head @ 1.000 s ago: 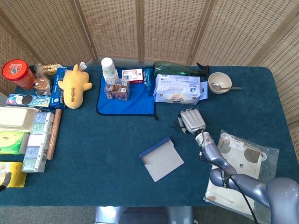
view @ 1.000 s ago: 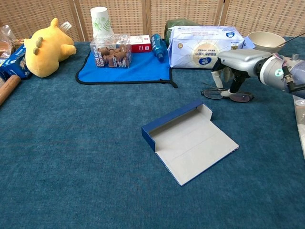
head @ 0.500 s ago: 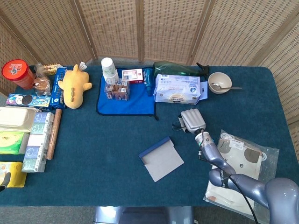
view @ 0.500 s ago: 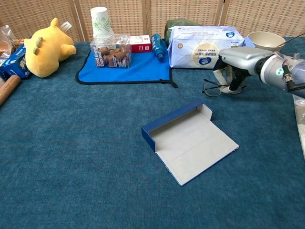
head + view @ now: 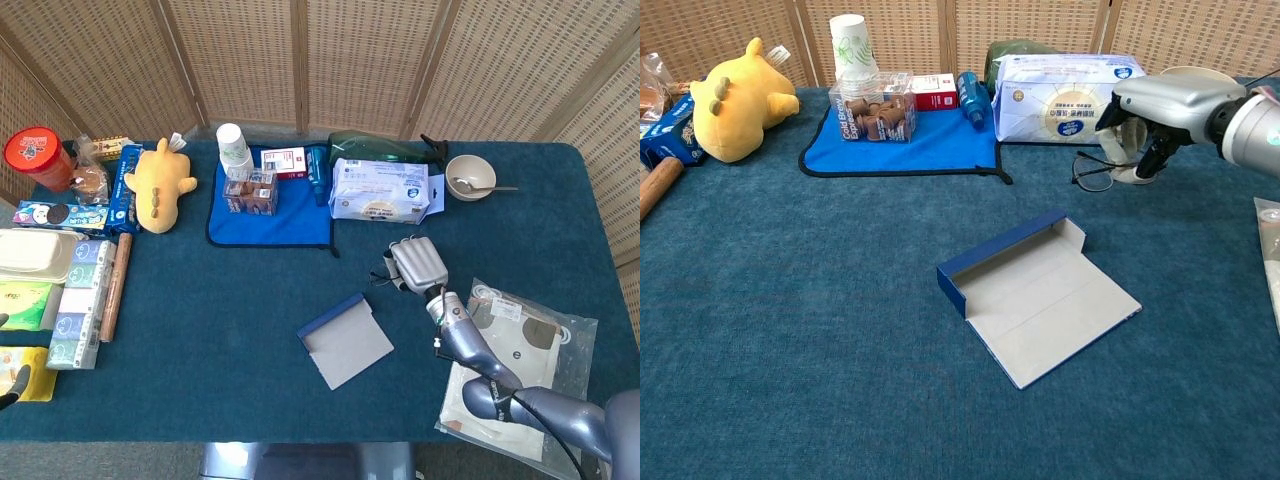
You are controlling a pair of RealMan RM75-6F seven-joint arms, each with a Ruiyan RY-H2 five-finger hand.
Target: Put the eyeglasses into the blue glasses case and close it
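Since 1 s ago our right hand (image 5: 1155, 110) has lifted the eyeglasses (image 5: 1102, 168) off the cloth; fingers clamped on them, palm down, just near the tissue pack (image 5: 1060, 95). Blue glasses case (image 5: 1035, 295) lies open mid-table w/ bare cloth all round. Left hand (image 5: 8, 385) barely shows at left edge; can't tell its state.

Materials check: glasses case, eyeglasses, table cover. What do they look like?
Glasses case: looks like stiff board or thin plastic, matte blue outside, pale grey lining; it lies open and flat with sharp fold lines.
Eyeglasses, held by the right robot hand: thin dark frame, metal or plastic unclear; clear lenses.
Table cover: teal fabric, carpet-like texture.
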